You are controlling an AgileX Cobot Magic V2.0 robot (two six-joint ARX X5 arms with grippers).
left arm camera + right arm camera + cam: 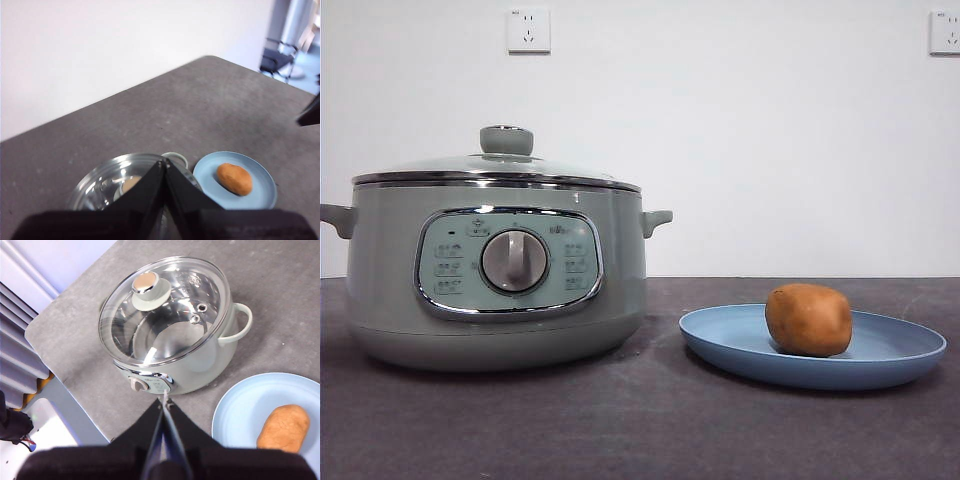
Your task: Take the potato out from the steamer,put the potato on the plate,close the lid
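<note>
The sage-green steamer (500,275) stands at the left in the front view with the glass lid (495,168) closed on it. The orange-brown potato (808,319) lies on the light blue plate (900,350) to its right. My left gripper (164,163) is shut and empty, high above the steamer's lid (100,185), with the plate (260,192) and potato (234,178) beside. My right gripper (164,401) is shut and empty, high above the steamer (200,365), its lid (165,310), the plate (240,410) and the potato (283,429). Neither gripper shows in the front view.
The dark grey table (640,430) stretches in front of the pot and plate. Two wall sockets (528,30) sit on the white wall behind. The table's edge (65,385) runs near the steamer in the right wrist view.
</note>
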